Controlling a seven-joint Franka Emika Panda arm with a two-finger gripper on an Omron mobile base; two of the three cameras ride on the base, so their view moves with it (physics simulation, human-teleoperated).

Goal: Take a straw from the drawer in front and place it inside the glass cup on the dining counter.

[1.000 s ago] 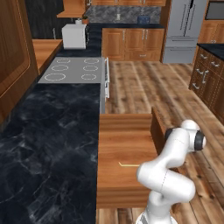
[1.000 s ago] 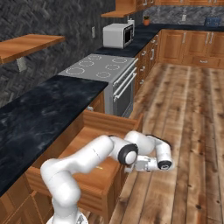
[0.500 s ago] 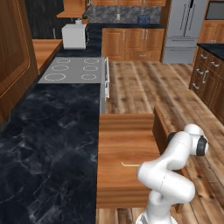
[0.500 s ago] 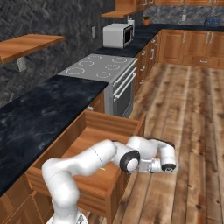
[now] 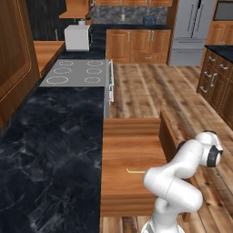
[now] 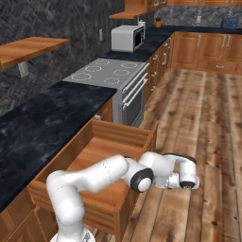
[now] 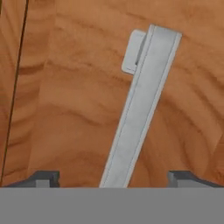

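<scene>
Gripper spread wide and released, fingertips either side of the silver handle on the front of the pulled-out drawer, straw lying flat on the drawer bottom.

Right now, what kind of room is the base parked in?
A home kitchen, rendered. Clues: a cooktop set in black marble worktop, a white microwave further along, and a steel refrigerator at the far wall. An open wooden drawer sits under the worktop.
</scene>
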